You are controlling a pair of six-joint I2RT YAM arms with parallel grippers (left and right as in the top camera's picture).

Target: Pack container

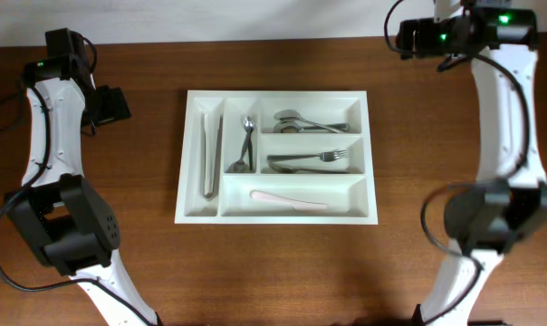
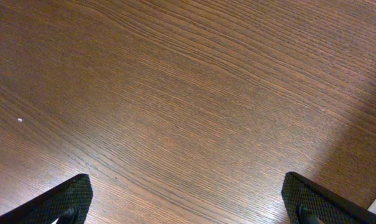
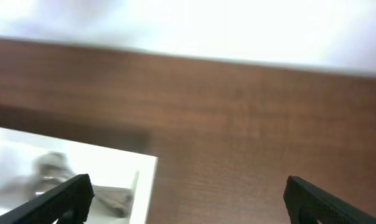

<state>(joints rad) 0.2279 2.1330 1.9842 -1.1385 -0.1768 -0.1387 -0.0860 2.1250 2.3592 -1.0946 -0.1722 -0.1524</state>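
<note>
On my overhead feed the large white rectangular plastic cutlery tray (image 1: 346,209) sits flat at the centre of the dark brown wooden table (image 1: 283,272), well apart from both arms. Its leftmost narrow compartment holds a pale pair of tongs (image 1: 210,154), and the narrow one beside it holds metal spoons (image 1: 244,145). Of the three long compartments on the right, the top one has a metal spoon (image 1: 305,122), the middle one a metal fork (image 1: 310,161), and the bottom one a pale knife (image 1: 287,198). The left gripper (image 2: 188,208) hangs over bare wood at the upper left of the overhead view, its fingers (image 2: 70,199) spread wide with nothing between them. The right gripper (image 3: 188,202) is at the upper right, also spread wide and empty. Its camera catches a blurred corner of the tray at the lower left.
</note>
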